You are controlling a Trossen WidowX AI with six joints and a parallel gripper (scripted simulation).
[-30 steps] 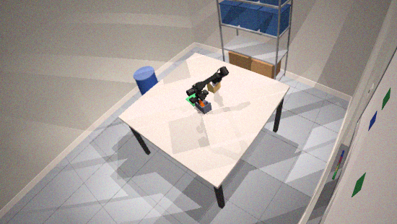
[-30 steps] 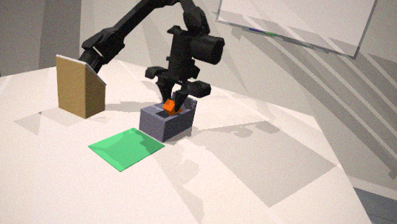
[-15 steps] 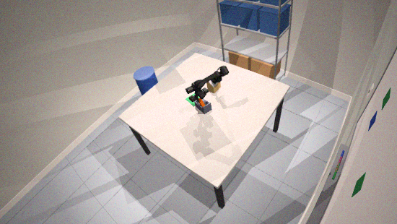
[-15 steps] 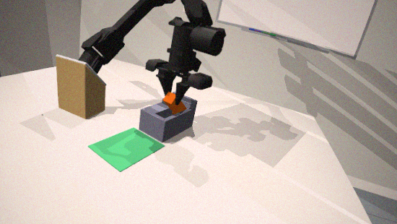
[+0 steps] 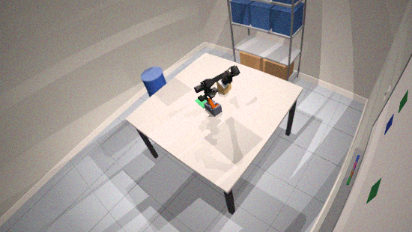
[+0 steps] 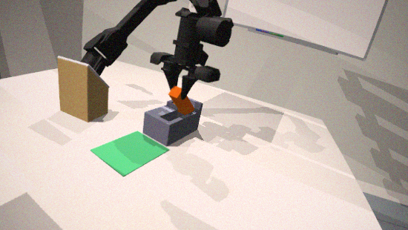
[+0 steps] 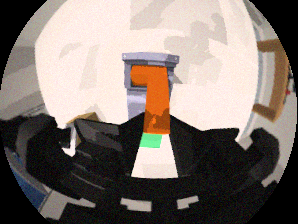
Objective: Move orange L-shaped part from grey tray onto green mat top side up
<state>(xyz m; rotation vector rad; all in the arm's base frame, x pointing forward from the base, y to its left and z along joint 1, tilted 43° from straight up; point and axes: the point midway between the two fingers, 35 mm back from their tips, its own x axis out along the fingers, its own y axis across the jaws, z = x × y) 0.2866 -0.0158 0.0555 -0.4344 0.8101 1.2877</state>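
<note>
The orange L-shaped part is tilted steeply. Its plain end is up between the fingers, and its L-shaped end is low at the far end of the grey tray. Whether that low end is still inside the pocket or just above it I cannot tell. The near part of the pocket shows empty in the exterior view. My gripper is shut on the raised end, above the tray. The green mat lies flat beside the tray, with nothing on it.
A tan block with a sloped top stands on the table, near the arm's base and behind the mat in the exterior view. The tray has a raised wall at its far end. A blue bin stands on the floor beyond the table.
</note>
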